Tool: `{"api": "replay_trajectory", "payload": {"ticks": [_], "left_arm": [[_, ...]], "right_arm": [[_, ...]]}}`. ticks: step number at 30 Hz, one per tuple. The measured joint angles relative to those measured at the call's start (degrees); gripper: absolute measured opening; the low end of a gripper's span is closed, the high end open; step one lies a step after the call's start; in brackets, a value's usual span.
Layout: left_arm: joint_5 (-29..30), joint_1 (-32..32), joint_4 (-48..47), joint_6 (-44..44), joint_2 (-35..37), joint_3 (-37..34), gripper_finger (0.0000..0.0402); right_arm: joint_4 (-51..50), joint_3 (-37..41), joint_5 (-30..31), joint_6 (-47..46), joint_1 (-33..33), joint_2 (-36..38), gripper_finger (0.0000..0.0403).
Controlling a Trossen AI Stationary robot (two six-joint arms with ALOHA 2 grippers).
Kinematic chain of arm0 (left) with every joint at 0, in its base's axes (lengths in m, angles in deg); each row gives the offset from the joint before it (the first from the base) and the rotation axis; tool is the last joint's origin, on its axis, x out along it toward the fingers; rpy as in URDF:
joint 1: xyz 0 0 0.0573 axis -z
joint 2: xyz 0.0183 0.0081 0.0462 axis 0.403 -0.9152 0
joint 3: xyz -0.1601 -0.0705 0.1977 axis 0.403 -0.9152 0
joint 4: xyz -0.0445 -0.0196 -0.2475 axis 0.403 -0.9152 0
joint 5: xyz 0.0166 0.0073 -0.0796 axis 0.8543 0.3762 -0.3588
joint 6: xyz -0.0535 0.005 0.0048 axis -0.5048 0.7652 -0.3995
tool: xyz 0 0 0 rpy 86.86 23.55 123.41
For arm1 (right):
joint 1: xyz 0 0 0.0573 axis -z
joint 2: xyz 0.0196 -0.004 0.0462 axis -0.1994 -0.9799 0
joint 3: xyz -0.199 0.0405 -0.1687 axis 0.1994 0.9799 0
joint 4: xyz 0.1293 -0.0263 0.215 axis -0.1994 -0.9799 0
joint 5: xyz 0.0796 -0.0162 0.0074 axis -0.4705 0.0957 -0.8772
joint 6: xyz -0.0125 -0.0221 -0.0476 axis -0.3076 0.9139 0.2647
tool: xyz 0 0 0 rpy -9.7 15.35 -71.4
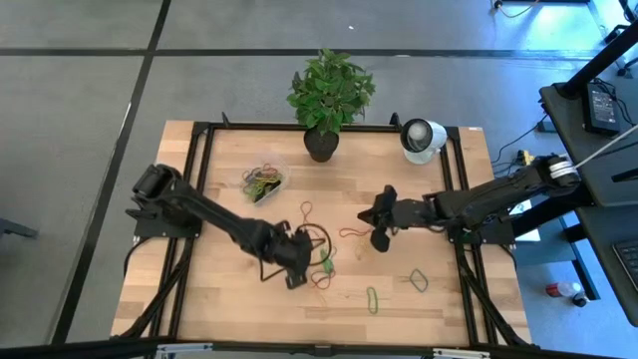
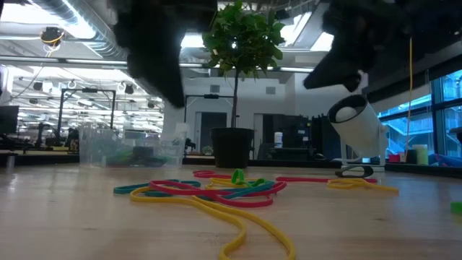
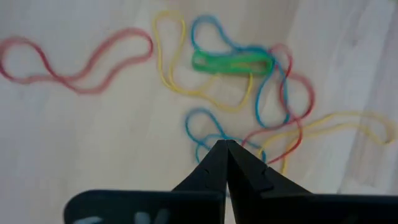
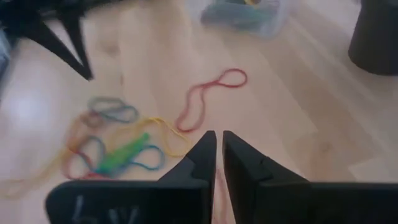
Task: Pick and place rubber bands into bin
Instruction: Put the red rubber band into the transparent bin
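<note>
A tangle of rubber bands point(image 1: 321, 264) in blue, yellow, red and green lies flat on the wooden table, also seen in the left wrist view point(image 3: 249, 93) and the low view point(image 2: 216, 189). Single bands lie apart: a red one point(image 1: 351, 234) point(image 4: 208, 99), a yellow one point(image 1: 307, 210) and two green ones point(image 1: 419, 280) point(image 1: 372, 297). The clear bin point(image 1: 265, 180) point(image 2: 128, 149) stands at the far left and holds several bands. My left gripper point(image 1: 296, 261) point(image 3: 225, 144) hovers shut over the tangle's left edge. My right gripper point(image 1: 379, 231) point(image 4: 217, 134) hangs slightly open just right of the red band.
A black plant pot point(image 1: 321, 145) with a leafy plant stands at the far edge's middle, and a white round camera-like object point(image 1: 423, 138) stands at the far right. The black frame rails point(image 1: 199, 170) run along the table's sides. Bare wood point(image 1: 219, 289) lies near left.
</note>
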Motion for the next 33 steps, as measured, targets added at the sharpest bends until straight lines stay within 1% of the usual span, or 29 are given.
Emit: {"api": "replay_trajectory", "payload": {"ticks": [2,4,7,10,12,16,18,21,23,25,28,31,33], "left_arm": [[0.23,1.05,-0.07,-1.64,-1.27,-0.02,0.0001],[0.23,2.01,0.37,-2.09,-1.32,-0.3,0.0001],[0.38,3.01,3.6,-2.2,-0.59,-2.39,0.0001],[0.51,3.87,6.55,-2.63,1.11,-4.84,0.0001],[0.71,4.64,7.7,-3.29,2.08,-6.95,0.0001],[0.75,6.71,11.7,-3.33,3.47,-10.4,0.0001],[0.75,7.76,14.47,-3.45,4.14,-12.27,0.0001],[1.87,9.48,17.11,-3.72,5.53,-15.23,0.0001],[3.07,10.74,20.88,-4.14,7.13,-17.71,0.0001],[3.99,11.93,23.57,-4.96,8.67,-20.35,0.0001],[4.86,13.81,26.72,-6.78,11.41,-24.54,0.0001],[5.08,15.36,28.75,-8.73,13.97,-28.2,0.0001],[5.04,16.25,29.54,-8.94,15.54,-30.39,0.0001]], "right_arm": [[-4.12,-3.45,-0.03,1.44,0.67,-3.77,0.0042],[-9.85,-7.26,-1.36,1.65,1.52,-8.07,0.0052],[-19.65,-12.3,-6.15,1.31,3.05,-14.78,0.0074],[-25.73,-15.98,-10.66,1.8,4.03,-20.58,0.0102],[-26.99,-17.41,-12.22,2.85,4.26,-23.79,0.0122],[-27.41,-18.87,-13.42,2.92,4.24,-28.64,0.0156],[-28.4,-19.46,-13.44,1.62,4.27,-30.6,0.0166],[-28.59,-20.51,-13.38,-0.1,4.5,-32.71,0.0169],[-28.78,-20.97,-13.38,-1.03,4.81,-34.02,0.0161],[-29.07,-21.14,-13.52,-1.95,5.24,-34.76,0.0142],[-28.93,-21.16,-13.36,-3.53,5.51,-35.38,0.0094],[-28.39,-21.08,-12.94,-4.89,5.53,-35.34,0.0028],[-27.97,-20.9,-13.14,-6.73,5.57,-34.27,0.001]]}}
